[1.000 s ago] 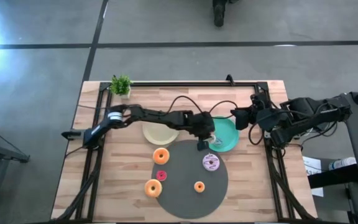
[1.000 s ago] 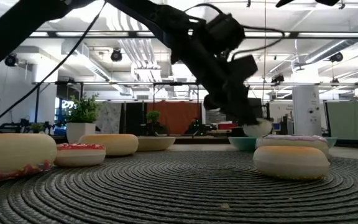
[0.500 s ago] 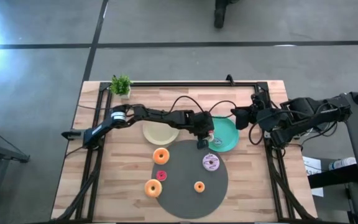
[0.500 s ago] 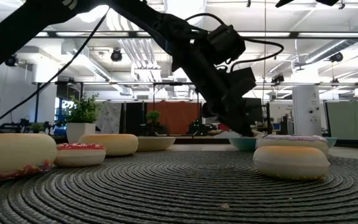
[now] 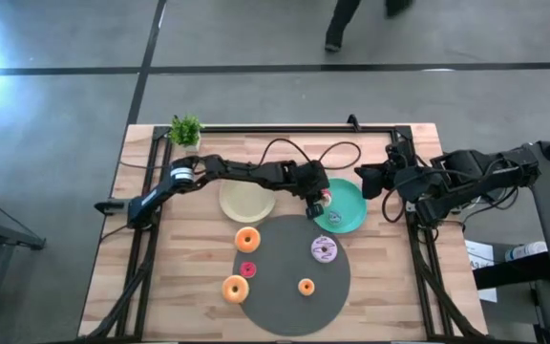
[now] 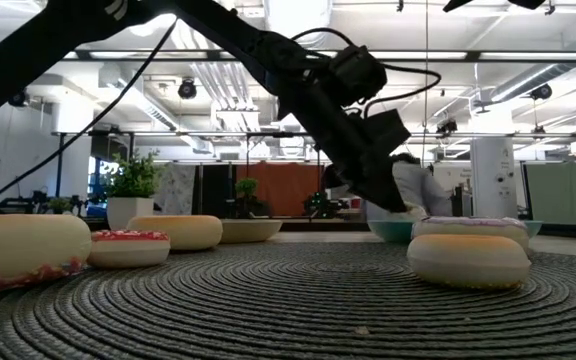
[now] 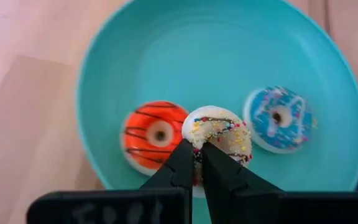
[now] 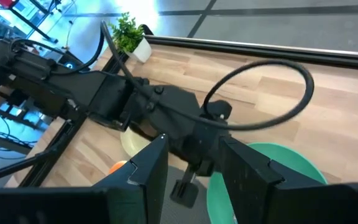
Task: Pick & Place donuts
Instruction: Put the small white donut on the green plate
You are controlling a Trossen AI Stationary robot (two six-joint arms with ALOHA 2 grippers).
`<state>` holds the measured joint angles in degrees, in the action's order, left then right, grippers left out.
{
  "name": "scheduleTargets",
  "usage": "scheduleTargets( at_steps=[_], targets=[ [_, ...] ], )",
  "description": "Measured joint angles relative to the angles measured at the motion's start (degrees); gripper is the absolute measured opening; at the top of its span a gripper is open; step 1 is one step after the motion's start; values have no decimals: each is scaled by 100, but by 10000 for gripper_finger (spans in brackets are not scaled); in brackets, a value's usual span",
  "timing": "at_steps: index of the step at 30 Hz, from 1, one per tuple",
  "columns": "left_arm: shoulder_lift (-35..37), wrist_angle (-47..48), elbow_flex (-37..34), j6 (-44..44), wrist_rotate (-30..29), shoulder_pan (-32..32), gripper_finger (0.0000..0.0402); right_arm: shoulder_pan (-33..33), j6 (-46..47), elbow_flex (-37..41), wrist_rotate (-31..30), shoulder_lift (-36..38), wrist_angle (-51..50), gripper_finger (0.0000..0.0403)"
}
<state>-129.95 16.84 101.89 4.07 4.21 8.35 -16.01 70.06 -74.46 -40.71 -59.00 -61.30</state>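
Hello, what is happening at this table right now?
The left end effector is shut on a white sprinkled donut over the teal plate, where an orange donut and a blue donut already lie. The right end effector waits open beside the plate. Five donuts remain around the grey mat.

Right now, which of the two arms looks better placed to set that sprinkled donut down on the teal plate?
The left. Its hand is shut on the sprinkled donut right over the teal plate. The right hand waits at the table's right edge, open and empty.
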Motion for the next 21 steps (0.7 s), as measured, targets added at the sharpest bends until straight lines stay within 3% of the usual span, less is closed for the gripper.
scheduleTargets(
  at_steps=[8, 21],
  targets=[
    [2, 420, -63, -118, -45, -285, 0, 0, -19, 0, -28, 0, -45, 134],
    [2, 256, -94, 49, -197, -79, 8, 2, 3, 0, -131, -2, -78, 134]
  ],
)
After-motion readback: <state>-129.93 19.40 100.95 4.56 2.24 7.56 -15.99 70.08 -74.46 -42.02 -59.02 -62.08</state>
